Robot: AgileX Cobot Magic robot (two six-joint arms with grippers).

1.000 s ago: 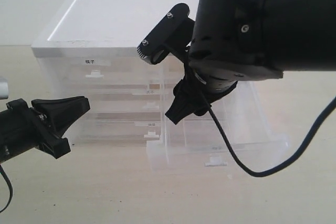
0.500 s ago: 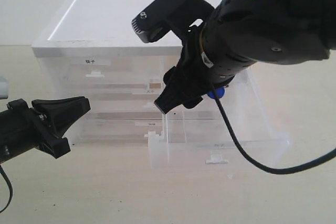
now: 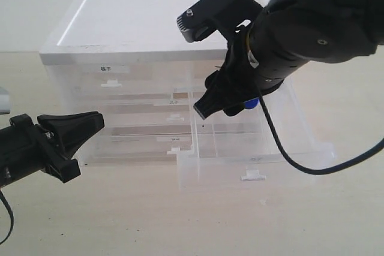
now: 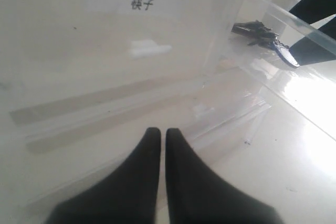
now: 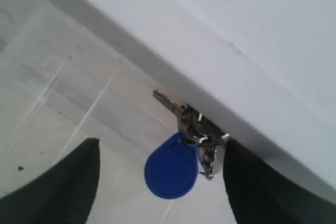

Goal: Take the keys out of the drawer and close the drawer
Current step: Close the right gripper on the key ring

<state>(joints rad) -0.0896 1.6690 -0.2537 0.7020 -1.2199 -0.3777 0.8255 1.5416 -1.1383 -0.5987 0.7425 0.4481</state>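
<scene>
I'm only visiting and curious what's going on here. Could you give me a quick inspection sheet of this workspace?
Surface: beige table.
Job's things: keys with blue fob lie in the drawer, pulled open.
Clutter: nothing seen.
Fingers: right arm's fingers open, either side of the keys; left arm's fingers shut, empty, facing the cabinet.
Cables: black cable hangs from the right arm over the drawer.
Surroundings: see-through cabinet, white top; pale wall.

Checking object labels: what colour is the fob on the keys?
Blue; the fob shows best in the right wrist view.
</scene>
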